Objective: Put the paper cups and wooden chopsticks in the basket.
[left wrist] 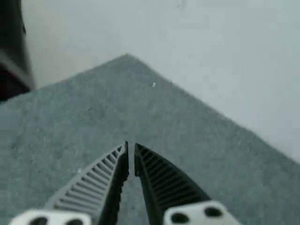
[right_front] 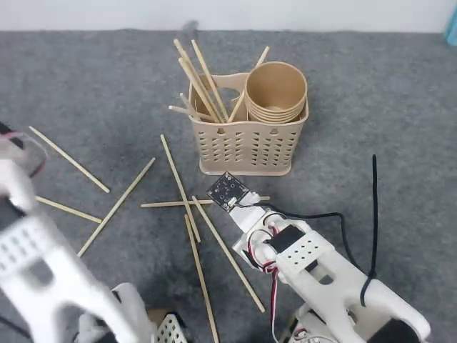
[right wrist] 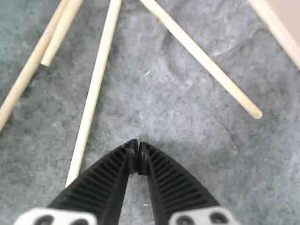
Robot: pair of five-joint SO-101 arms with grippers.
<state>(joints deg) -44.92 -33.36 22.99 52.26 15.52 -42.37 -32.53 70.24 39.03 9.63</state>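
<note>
the beige perforated plastic basket stands upright on the grey felt-like counter, towards the far side and near the middle. its walls are pierced with rows of small slots, and a partition splits it into two compartments. the right compartment holds a nested stack of tan paper cups, mouths up, rising above the basket rim. the left compartment holds a bundle of light wooden chopsticks, leaning at mixed angles with their ends well above the rim.

loose wooden chopsticks lie flat on the counter, near and left of the basket. several cross one another just in front of it. three more sticks lie at the left.

the white plastic right arm enters from the near right. a small black circuit board at its front end sits over the crossing sticks, and a black cable loops beside the arm. the right hand has black ribbed fingers closed tip to tip, gripping nothing. it hangs over the felt, with one round stick running just beside it and another stick slanting across farther ahead.

the white left arm occupies the near left corner. the left hand has grey ribbed fingers closed to a hairline slit and holds nothing. it faces a corner of the counter and the plain white wall.
</note>
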